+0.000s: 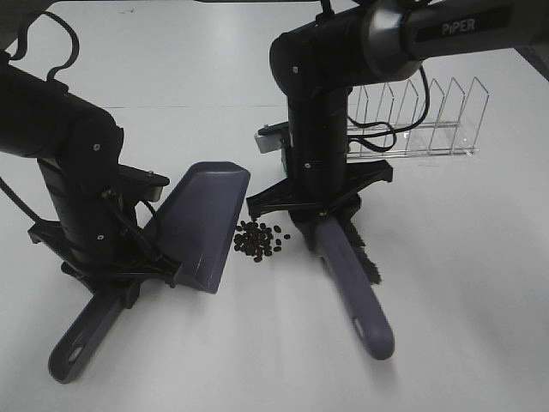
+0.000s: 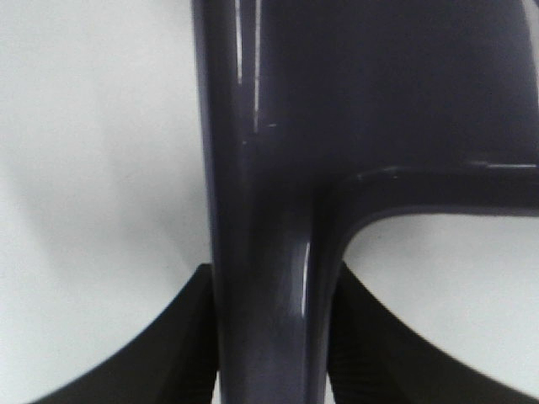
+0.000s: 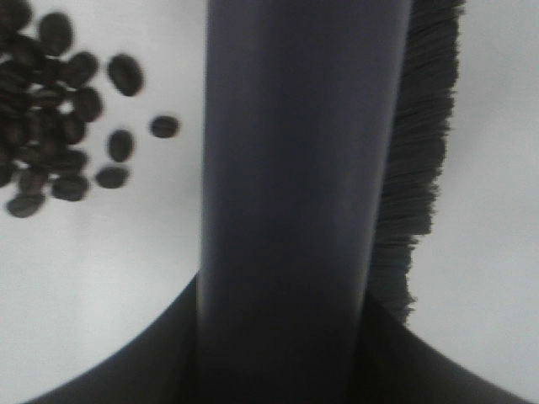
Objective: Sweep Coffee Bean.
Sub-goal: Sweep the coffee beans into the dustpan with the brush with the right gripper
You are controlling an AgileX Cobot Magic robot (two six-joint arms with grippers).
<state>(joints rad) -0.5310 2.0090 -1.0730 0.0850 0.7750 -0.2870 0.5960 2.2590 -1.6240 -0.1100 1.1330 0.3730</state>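
My left fingers (image 2: 173, 362) clamp the dustpan (image 1: 204, 219) by its handle, pan tilted on the bench (image 1: 480, 300). My right fingers (image 3: 118, 370) clamp the brush (image 1: 353, 279) handle, bristles on the side away from the beans. The coffee bean (image 1: 257, 240) pile lies on the bench between pan edge and brush, just beside both.
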